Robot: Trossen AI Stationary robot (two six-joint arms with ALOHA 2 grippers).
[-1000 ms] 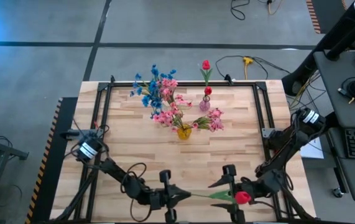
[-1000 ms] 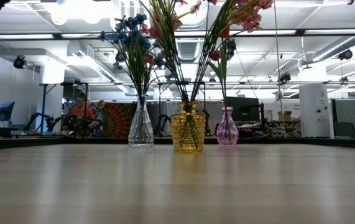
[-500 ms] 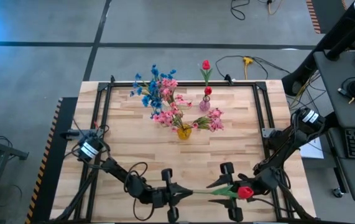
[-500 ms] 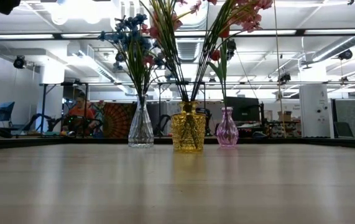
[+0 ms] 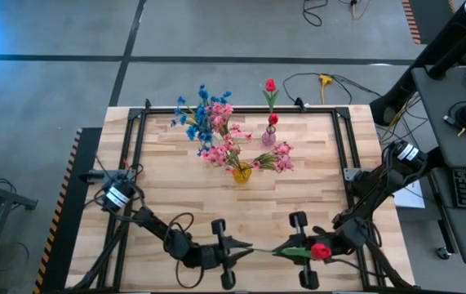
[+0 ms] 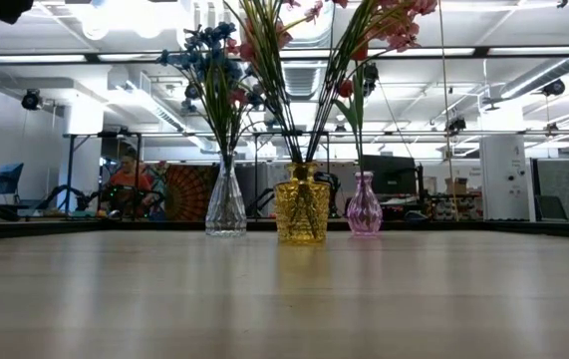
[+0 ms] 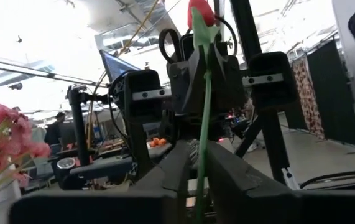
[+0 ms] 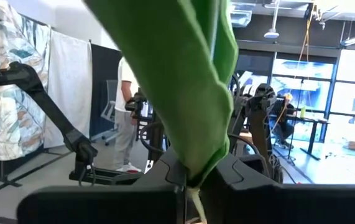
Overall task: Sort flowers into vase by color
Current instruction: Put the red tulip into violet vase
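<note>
My right gripper (image 5: pixel 299 251) is clamped on the red tulip (image 5: pixel 320 251) by its leaf; my left gripper (image 5: pixel 234 252) is opening around its stem end.

At the near edge of the tabletop (image 5: pixel 175 196), a red tulip (image 5: pixel 320 251) lies level between both grippers. The right gripper (image 5: pixel 300 250) has its fingers closed on the leafy stem at the leaf's lower end; the left gripper (image 5: pixel 231 253) is opening around the stem's far end.

Both tools raised at the near edge, left tool (image 5: pixel 231 252); right tool (image 5: pixel 298 250) clamped
</note>
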